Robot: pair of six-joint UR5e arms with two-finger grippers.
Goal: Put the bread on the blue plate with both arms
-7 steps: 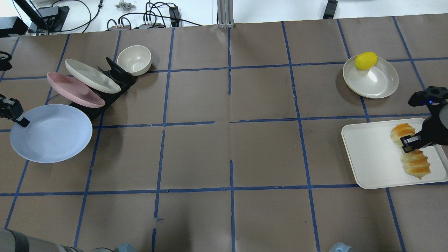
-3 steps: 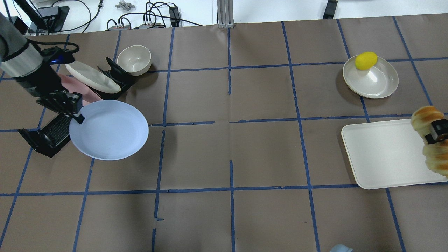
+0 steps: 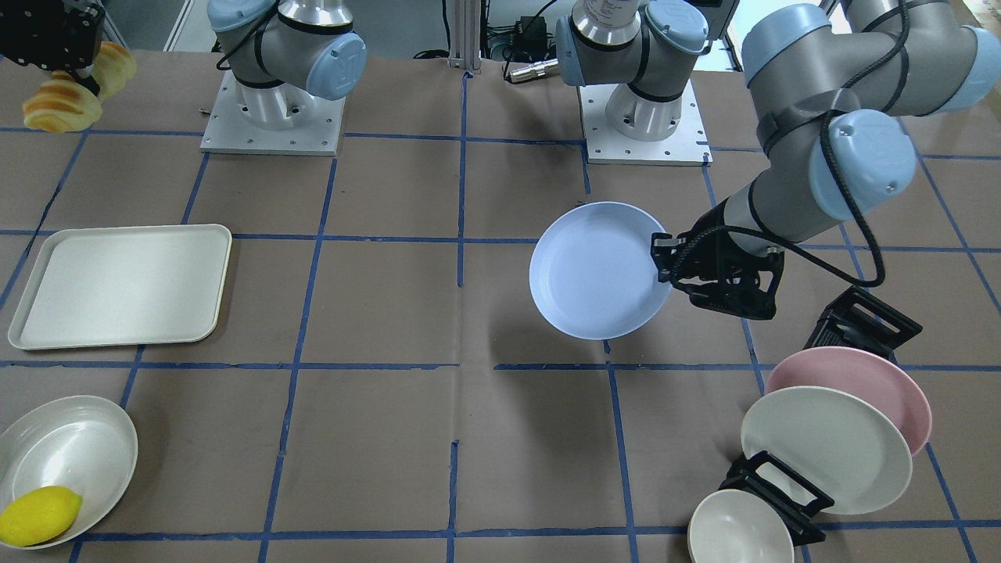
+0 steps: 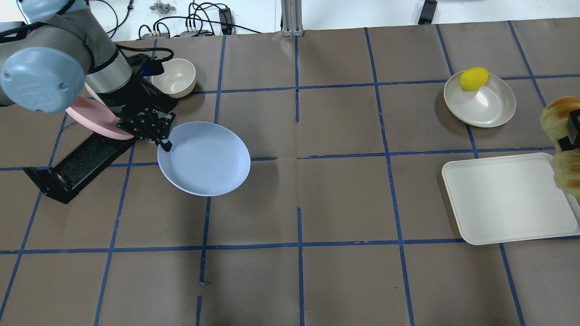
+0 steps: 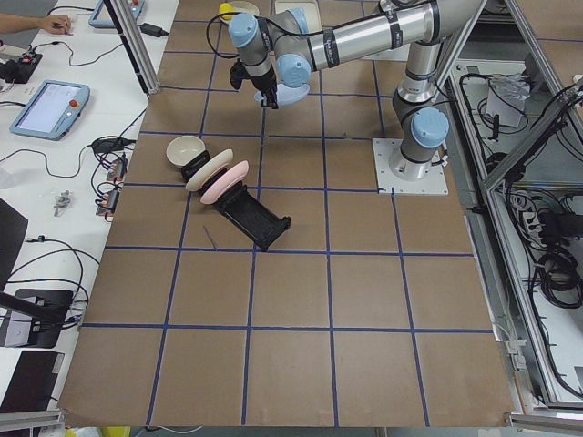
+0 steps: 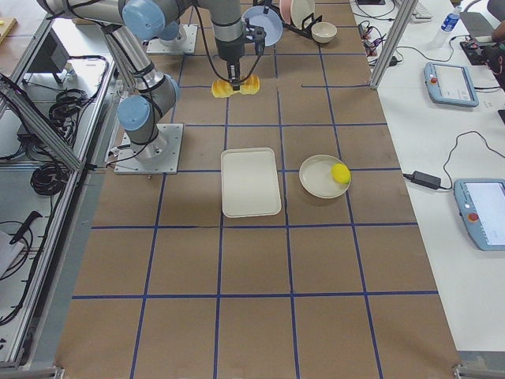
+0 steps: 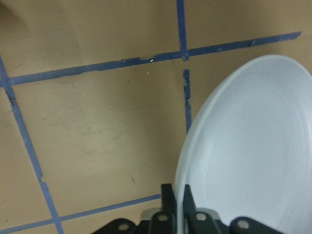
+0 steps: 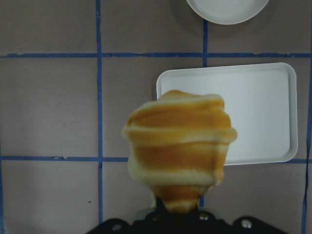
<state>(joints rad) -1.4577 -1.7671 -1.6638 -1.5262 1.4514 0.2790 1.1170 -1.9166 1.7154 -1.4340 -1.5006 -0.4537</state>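
— Holding the blue plate (image 4: 204, 158) level matters most now, I'd judge. The left gripper (image 4: 166, 146) pinches it by the rim alone, raised off the table (image 4: 344, 203).
— And the bread (image 3: 66, 90)?
— Farther back, well apart from the plate. The right gripper (image 4: 570, 131) is clamped across its middle, lifted beyond the white tray (image 4: 498, 199).
— Advice?
— Bring the bread lengthwise over the plate's hollow and lower it before letting go. A plate held by its rim may tip under an off-centre load.

My bread (image 8: 178, 146) is striped orange-golden and pale yellow, my plate (image 4: 206, 160) plain lavender-blue, the tabletop (image 4: 344, 194) brown, blue-gridded.
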